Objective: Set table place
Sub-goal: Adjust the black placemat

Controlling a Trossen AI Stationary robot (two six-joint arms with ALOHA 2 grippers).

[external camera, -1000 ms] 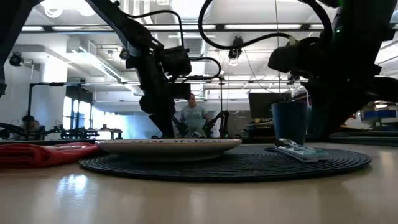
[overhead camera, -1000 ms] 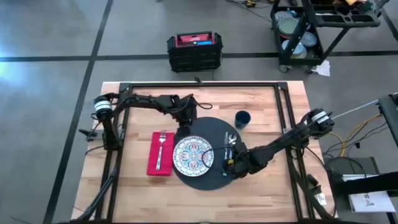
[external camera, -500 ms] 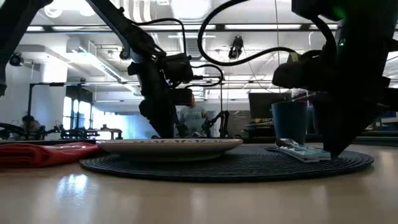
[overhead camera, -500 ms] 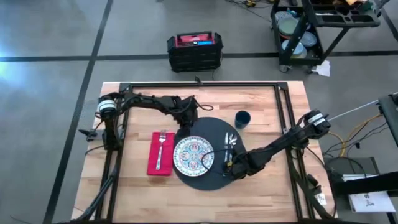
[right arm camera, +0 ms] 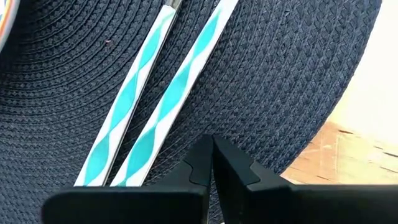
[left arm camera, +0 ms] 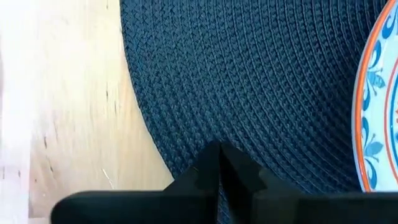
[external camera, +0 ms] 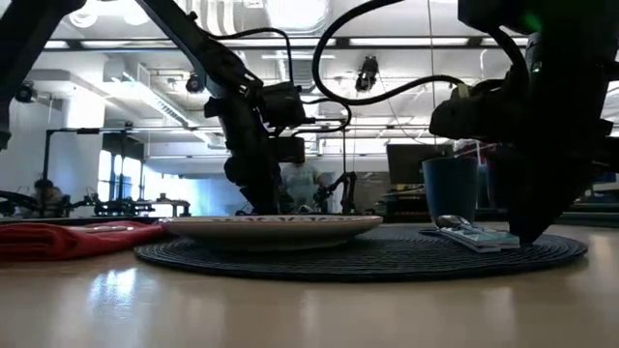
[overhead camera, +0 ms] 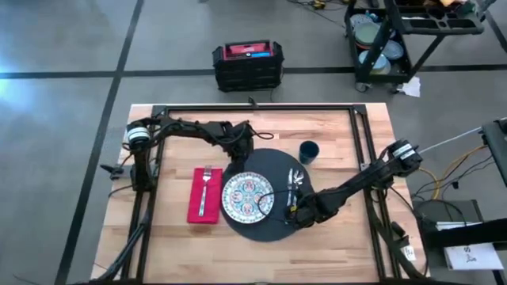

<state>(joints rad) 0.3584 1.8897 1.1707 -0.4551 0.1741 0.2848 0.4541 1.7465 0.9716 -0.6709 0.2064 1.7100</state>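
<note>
A round dark mat [overhead camera: 272, 164] lies on the wooden table [overhead camera: 238, 253]. On it sit a patterned white plate [overhead camera: 247, 196] and, to the plate's right, a knife and spoon [overhead camera: 293, 184] with teal-and-white handles [right arm camera: 155, 93]. To the plate's left a fork [overhead camera: 203, 190] lies on a red napkin [overhead camera: 195, 207]. The dark blue cup [overhead camera: 309, 151] stands just past the mat's far right rim. My left gripper [left arm camera: 217, 149] is shut at the mat's far left rim. My right gripper [right arm camera: 210, 144] is shut at its near right part, by the handle ends. My left gripper presses its shut fingertips down on the mat's weave just inside its far left rim [left arm camera: 205, 121], coming from above. The mat lies flat on the table. My right gripper presses its shut fingertips down on the mat's near right part [right arm camera: 249, 124], beside the two handles, also from above.
A black rail frame [overhead camera: 253, 108] runs around the tabletop. Bare wood shows along the near edge. Beyond the table's far edge a black case [overhead camera: 247, 65] stands on the floor, and a cart [overhead camera: 396, 32] stands at the far right.
The mat, with plate, knife and spoon on it, has slid a little toward the table's right edge. Both shut grippers have moved the same way with it. The napkin and fork have stayed in place.
</note>
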